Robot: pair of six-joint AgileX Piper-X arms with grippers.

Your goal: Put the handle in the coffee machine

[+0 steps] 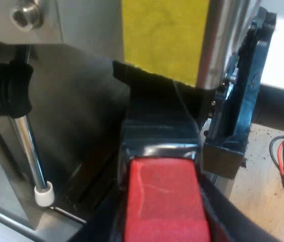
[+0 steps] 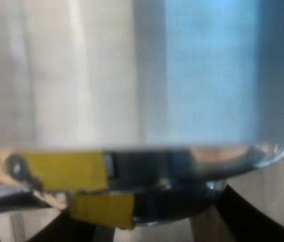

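The holder's dark handle [image 1: 157, 121] runs from its red end [image 1: 164, 201] up under the yellow panel [image 1: 164, 35] at the espresso machine's front [image 1: 81, 116]. My left gripper [image 1: 163, 217] is shut on the red end, with a black finger [image 1: 101, 224] on either side. The metal head of the holder is hidden under the machine's front. In the right wrist view my right gripper [image 2: 147, 227] is pressed close to the machine's shiny metal wall [image 2: 132, 75]. Its black fingers [image 2: 255, 214] stand wide apart, with a curved chrome edge [image 2: 192, 196] beyond them.
The steam wand [image 1: 28, 146], with a black grip [image 1: 6, 88] and a white tip [image 1: 44, 194], hangs beside the handle. A blue tamper-like piece [image 1: 245, 96] stands close on the handle's other side. Coffee grounds lie scattered on the wooden table [image 1: 263, 171].
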